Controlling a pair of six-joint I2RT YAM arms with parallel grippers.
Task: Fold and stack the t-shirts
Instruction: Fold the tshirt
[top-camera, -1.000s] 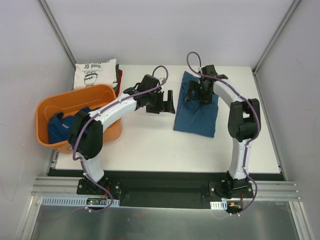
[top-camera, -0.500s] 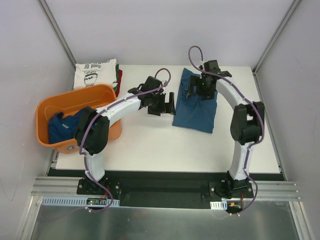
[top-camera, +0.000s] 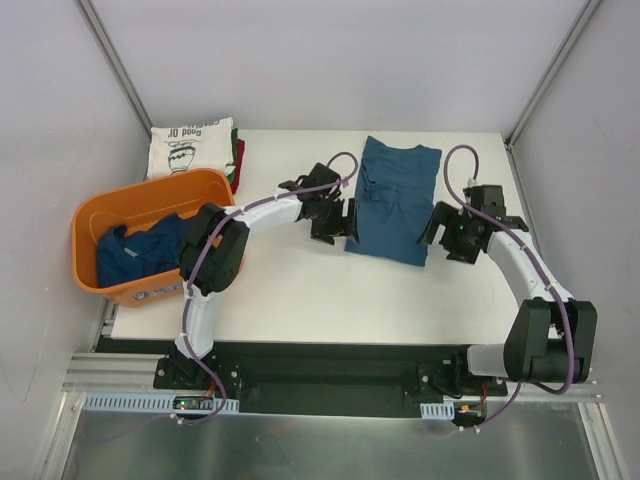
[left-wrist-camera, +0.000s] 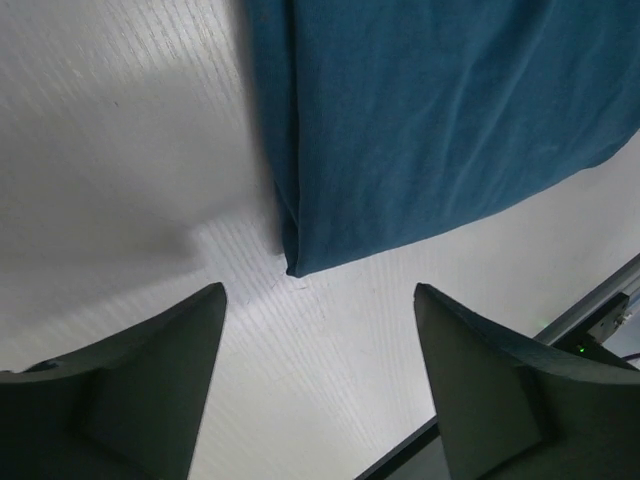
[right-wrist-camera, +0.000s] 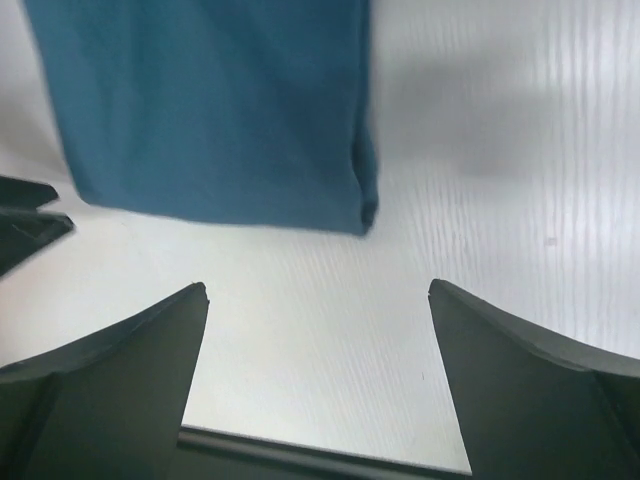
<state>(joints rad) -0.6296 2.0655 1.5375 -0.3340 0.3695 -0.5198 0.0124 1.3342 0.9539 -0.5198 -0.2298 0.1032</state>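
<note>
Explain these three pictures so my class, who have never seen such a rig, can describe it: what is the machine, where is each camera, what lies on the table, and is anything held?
The machine is two robot arms bolted at the near edge of a white table, each ending in two-finger jaws. The wide picture looks down from above and shows the left arm and the right arm. The other two pictures come from cameras on the wrists; the dark wedges at the bottom are that arm's own jaws. Between the arms lies a dark blue t-shirt. At the far left sits a folded stack topped by a cream shirt, and beside it an orange tub holds more blue shirts. Both sets of jaws stand open near the shirt's near corners and hold nothing.
</note>
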